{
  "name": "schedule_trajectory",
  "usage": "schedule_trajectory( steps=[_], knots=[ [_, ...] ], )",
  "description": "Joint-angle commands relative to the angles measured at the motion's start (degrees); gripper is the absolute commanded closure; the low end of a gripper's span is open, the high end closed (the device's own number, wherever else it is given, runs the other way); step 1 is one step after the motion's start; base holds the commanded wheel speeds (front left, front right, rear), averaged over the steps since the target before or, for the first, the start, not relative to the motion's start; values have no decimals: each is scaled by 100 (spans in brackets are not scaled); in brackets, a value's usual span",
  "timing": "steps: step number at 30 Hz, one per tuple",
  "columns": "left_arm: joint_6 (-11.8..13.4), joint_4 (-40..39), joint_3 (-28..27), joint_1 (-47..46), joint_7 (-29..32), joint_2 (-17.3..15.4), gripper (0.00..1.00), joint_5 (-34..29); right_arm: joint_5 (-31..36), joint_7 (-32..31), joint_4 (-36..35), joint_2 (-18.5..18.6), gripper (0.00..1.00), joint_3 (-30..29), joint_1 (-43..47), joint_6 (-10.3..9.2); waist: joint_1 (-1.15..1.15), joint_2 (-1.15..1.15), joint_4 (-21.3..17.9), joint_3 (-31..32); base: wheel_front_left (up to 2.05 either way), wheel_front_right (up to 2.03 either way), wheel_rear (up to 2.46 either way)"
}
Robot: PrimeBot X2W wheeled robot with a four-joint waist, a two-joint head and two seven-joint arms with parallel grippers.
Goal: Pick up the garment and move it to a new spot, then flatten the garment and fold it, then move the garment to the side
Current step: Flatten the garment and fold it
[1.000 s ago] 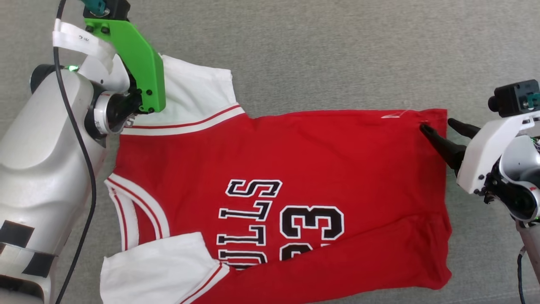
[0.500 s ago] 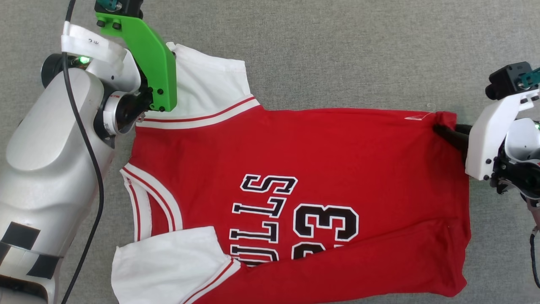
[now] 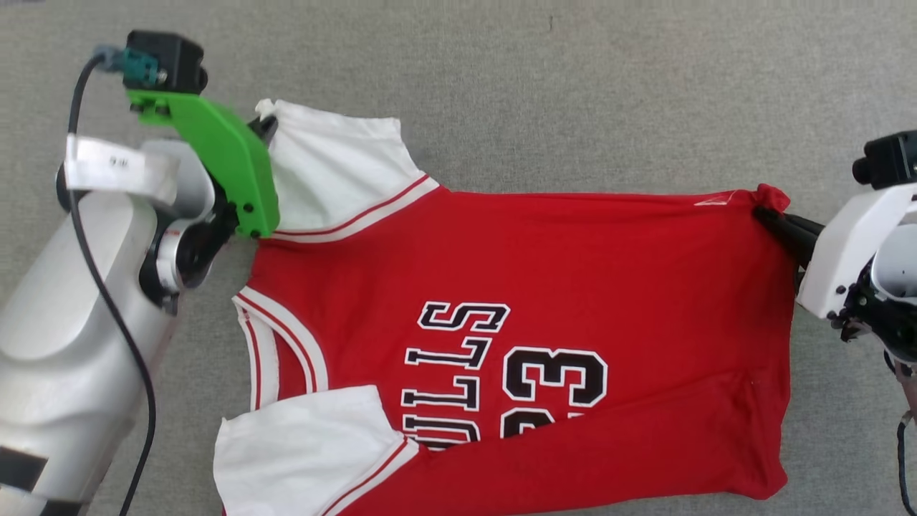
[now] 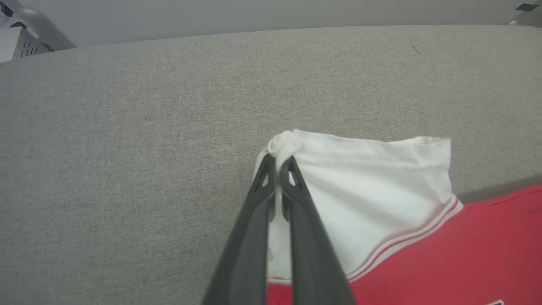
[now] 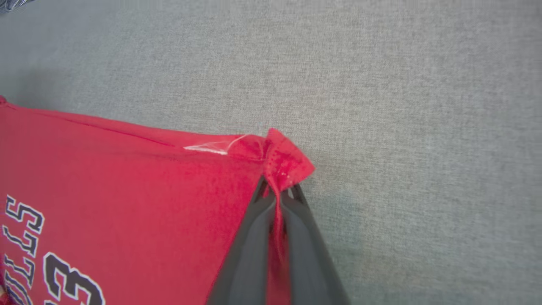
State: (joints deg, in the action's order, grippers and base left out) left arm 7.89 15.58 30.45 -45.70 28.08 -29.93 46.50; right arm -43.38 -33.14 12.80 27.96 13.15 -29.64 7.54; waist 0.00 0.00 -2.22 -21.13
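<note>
The garment [image 3: 544,287], a red jersey with white sleeves and black lettering with 23, lies face up on the grey cloth surface, its neck toward the left. My left gripper [image 3: 263,127] is shut on the far corner of the upper white sleeve [image 4: 360,186], the cloth bunched between the fingertips [image 4: 266,169]. My right gripper [image 3: 765,213] is shut on the far hem corner [image 5: 284,163], red cloth pinched between its dark fingers [image 5: 254,237]. The near edge of the garment [image 5: 106,203] is folded over, and its bottom runs past the head view's lower edge.
The grey fabric surface [image 3: 573,93] stretches beyond the garment on all sides. A pale wall and a grey device [image 4: 25,34] lie past its far edge in the left wrist view. A black cable [image 3: 107,287] hangs along my left forearm.
My right gripper has closed on the hem corner, which now bunches up. The left gripper has lifted the sleeve corner slightly. The head camera has shifted, so the whole picture has moved.
</note>
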Motion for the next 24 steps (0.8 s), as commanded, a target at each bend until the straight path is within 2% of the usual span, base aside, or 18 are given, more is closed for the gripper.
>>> schedule_trajectory(
  steps=[1,9,15,24],
  knots=[
    [83,-104,-86,250,-115,-100,100,70,100,83,-69,-27,100,-97,166,-5,0,0,60,262,0,0,0],
    [474,-856,-389,1707,-729,-278,100,315,332,293,-337,-340,100,-460,1036,-5,0,0,128,801,0,0,0],
    [799,-1361,-577,2922,-1174,-315,100,504,476,297,-370,-553,100,-511,1698,-5,0,0,150,1139,0,0,0],
    [1265,-1977,-602,4474,-1425,-351,100,687,712,531,-338,-773,100,-648,2484,-5,0,0,190,1422,0,0,0]
  ],
)
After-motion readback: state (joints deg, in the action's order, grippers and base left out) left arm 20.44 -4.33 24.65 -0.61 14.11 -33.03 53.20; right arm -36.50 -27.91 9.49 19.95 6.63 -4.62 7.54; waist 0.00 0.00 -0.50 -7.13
